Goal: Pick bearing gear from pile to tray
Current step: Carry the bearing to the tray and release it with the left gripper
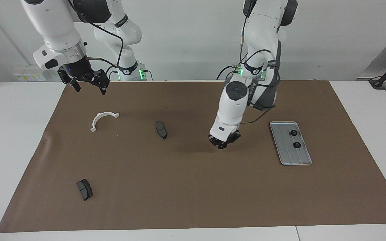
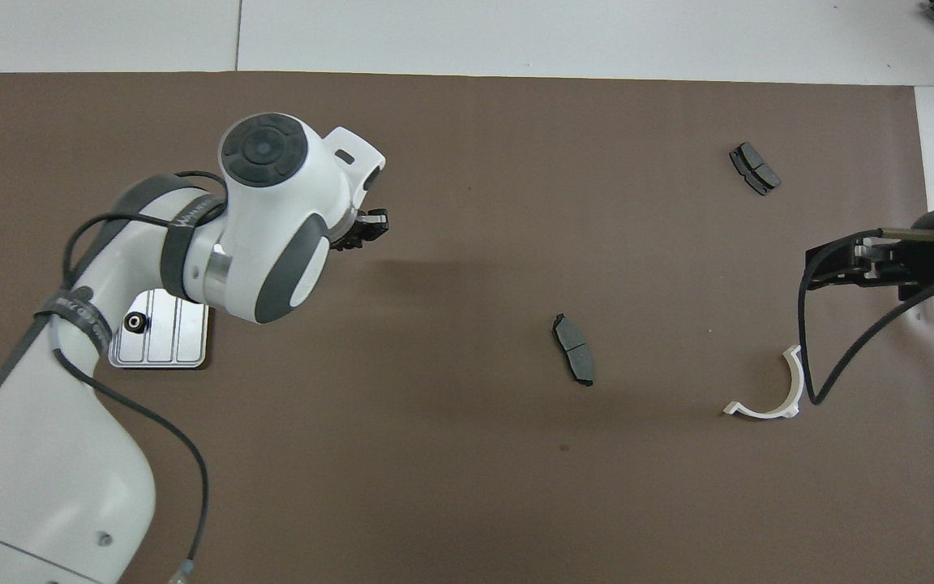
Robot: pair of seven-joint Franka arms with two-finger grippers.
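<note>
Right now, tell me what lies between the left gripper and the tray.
Nothing: in the facing view only bare brown mat separates the raised left gripper from the tray, which already holds two black rings.

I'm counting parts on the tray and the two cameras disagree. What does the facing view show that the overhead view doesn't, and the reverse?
Only the facing view shows the whole tray with both black rings on it; both views show the left gripper raised over the mat, between the tray and the nearer grey plate.

Only the overhead view adds nothing on the tray: the left arm hides most of it, leaving one ring.

Both show the white bracket, the farther grey plate and the waiting, open right gripper.
</note>
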